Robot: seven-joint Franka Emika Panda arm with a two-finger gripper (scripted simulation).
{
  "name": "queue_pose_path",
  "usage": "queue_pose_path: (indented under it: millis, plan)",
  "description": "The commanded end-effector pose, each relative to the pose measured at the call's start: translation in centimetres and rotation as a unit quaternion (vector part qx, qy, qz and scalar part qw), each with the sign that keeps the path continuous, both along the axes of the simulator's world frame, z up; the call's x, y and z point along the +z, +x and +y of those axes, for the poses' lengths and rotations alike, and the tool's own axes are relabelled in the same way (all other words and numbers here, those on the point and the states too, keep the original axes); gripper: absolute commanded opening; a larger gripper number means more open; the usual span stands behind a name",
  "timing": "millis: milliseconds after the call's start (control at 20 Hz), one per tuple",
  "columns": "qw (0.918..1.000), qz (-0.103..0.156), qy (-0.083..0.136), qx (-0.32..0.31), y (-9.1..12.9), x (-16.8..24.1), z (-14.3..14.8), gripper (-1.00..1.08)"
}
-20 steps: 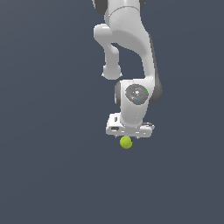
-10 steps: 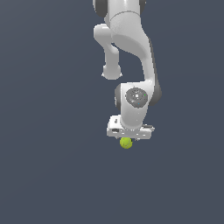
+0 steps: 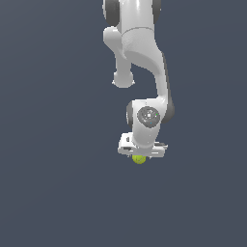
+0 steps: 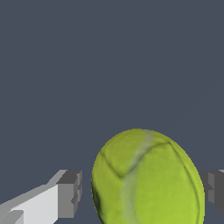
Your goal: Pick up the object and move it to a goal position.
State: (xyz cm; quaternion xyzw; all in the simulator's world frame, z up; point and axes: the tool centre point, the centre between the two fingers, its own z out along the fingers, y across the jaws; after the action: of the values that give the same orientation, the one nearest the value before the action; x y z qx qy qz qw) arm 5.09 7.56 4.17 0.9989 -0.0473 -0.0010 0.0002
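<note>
The object is a small yellow-green ball (image 3: 139, 159) like a tiny tennis ball, lying on the dark grey floor. My white gripper (image 3: 140, 155) points straight down over it and hides its top in the exterior view. In the wrist view the ball (image 4: 146, 179) sits between the two grey fingertips of the gripper (image 4: 142, 192). One fingertip (image 4: 70, 194) stands a small gap away from the ball, the other fingertip (image 4: 215, 190) is very near its far side. The gripper is open around the ball.
The white arm (image 3: 140, 53) rises from the gripper toward the exterior view's top. A plain dark grey floor (image 3: 53, 193) surrounds the ball, and a still white, arm-like shape shows over it, left of the arm.
The gripper has come down over the ball, which now shows only its lower part under the hand. The ball has stayed in place.
</note>
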Motion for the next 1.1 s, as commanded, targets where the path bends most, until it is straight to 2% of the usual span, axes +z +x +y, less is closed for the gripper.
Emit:
queue_pose_path:
  millis: [0,50,700,1050]
  plan:
    - [1.0,-0.001,0.0,0.0,0.1,0.0,0.0,1.0]
    - [1.0,-0.001,0.0,0.0,0.1,0.0,0.0,-1.0]
    - [1.0,-0.001,0.0,0.0,0.0,0.1,0.1,-1.0]
    - [1.0,-0.001,0.0,0.0,-1.2,1.5,0.8,-1.0]
